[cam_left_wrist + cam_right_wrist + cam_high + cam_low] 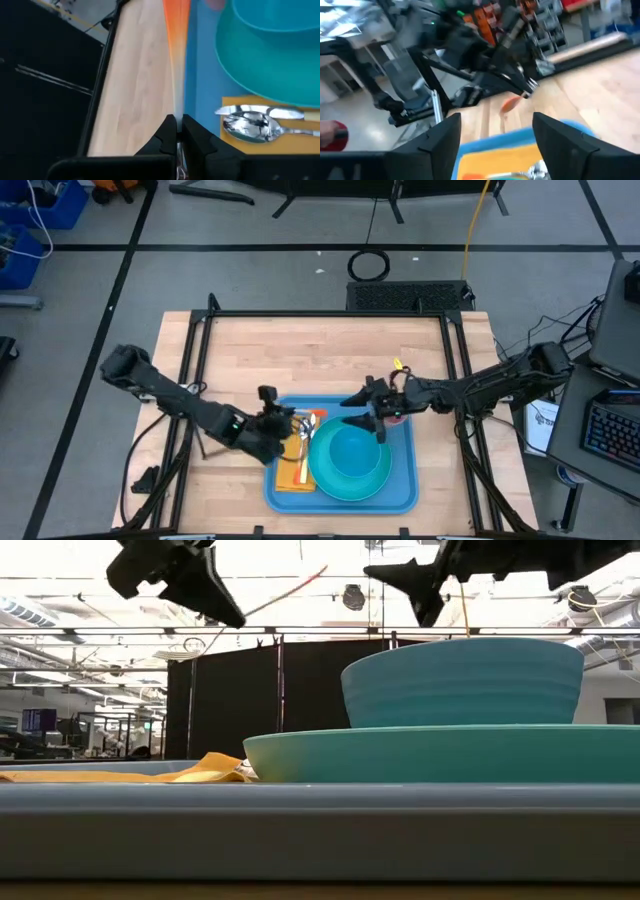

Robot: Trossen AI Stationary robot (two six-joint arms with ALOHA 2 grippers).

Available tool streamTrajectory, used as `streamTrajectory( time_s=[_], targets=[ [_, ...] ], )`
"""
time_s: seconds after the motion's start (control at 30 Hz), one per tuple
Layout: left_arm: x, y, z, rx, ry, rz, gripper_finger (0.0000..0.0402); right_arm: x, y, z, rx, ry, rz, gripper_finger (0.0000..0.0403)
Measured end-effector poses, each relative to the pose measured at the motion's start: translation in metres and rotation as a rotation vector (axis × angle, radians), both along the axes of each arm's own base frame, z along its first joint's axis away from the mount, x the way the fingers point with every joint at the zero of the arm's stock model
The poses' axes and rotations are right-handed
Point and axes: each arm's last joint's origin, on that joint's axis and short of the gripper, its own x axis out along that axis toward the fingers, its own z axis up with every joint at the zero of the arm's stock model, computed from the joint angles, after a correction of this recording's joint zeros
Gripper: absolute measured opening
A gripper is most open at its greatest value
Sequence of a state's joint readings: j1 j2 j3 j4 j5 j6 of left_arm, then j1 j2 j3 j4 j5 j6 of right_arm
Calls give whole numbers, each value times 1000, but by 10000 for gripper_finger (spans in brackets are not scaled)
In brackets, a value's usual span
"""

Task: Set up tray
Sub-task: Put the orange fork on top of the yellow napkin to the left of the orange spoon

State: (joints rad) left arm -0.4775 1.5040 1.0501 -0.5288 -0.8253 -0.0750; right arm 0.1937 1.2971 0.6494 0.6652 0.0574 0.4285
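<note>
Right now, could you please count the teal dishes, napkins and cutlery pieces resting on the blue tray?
Teal dishes: 2, a bowl on a plate
Napkins: 1
Cutlery on the napkin: 2, a spoon and another silver piece beside it
Total on the tray: 5

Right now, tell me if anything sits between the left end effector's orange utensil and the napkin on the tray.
Nothing visible blocks it. The left end effector holds the orange utensil above the tray; the napkin below already carries a spoon and knife.
</note>
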Motion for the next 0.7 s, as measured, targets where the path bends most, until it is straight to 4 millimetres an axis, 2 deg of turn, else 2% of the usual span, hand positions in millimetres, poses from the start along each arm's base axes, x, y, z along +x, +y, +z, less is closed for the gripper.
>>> streamTrajectory(
  time_s=[0.1,0.2,0.3,0.7],
  targets=[
    [13,-7,-2,74,103,8,8,15,4,0,-14,75,4,251],
    [25,-13,8,115,136,13,8,28,6,-1,-61,144,9,257],
    [31,-17,13,141,157,20,8,37,9,0,-78,144,14,258],
    [23,-26,18,160,160,12,8,39,14,3,-83,142,35,240]
  ],
)
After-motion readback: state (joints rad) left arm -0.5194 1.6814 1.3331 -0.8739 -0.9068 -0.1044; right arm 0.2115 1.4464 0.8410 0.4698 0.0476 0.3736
